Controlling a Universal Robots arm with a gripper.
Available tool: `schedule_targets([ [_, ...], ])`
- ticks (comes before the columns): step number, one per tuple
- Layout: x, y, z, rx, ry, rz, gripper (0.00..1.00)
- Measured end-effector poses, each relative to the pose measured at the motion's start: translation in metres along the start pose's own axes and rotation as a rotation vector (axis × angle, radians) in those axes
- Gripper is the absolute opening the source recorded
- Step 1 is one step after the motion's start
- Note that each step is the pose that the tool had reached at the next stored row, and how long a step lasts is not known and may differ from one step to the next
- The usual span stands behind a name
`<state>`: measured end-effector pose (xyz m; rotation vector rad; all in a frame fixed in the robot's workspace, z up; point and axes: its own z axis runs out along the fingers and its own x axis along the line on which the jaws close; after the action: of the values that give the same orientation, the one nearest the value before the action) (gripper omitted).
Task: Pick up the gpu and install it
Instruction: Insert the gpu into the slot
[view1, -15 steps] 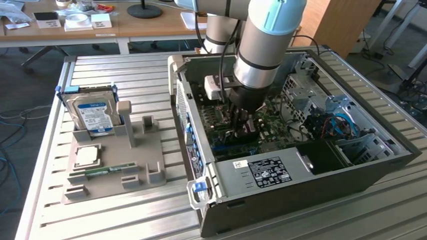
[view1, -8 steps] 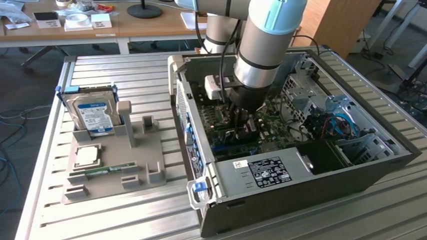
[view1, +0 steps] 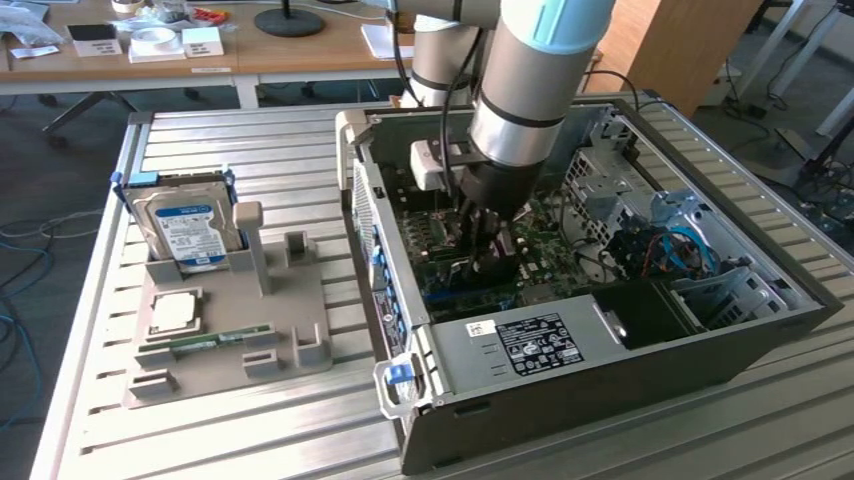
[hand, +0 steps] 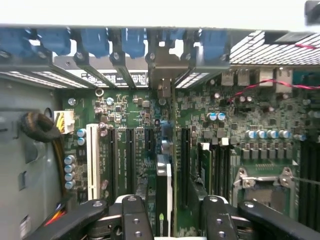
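The gpu (hand: 163, 192) stands edge-on in a slot of the green motherboard (hand: 250, 115), a slim dark strip with a pale side. It lines up with the metal bracket opening at the case's rear wall. My gripper (hand: 171, 201) straddles the card, its black fingers (hand: 134, 215) set apart on either side with a gap to the card, so it is open. In the exterior view the gripper (view1: 483, 245) reaches down inside the open computer case (view1: 574, 340), just above the dark gpu (view1: 491, 272).
Left of the case in the exterior view, a grey fixture tray (view1: 227, 330) holds a blue-labelled hard drive (view1: 187, 225), a CPU (view1: 174, 312) and a small RAM stick (view1: 214, 340). Cables, drive cages and the case walls crowd the arm.
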<state>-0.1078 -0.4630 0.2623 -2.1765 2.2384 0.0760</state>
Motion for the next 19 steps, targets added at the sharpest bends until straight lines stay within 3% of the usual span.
schedule_targets([
  [19,-0.002,0.0011,-0.0513,-0.0001,0.0,0.0,0.46],
])
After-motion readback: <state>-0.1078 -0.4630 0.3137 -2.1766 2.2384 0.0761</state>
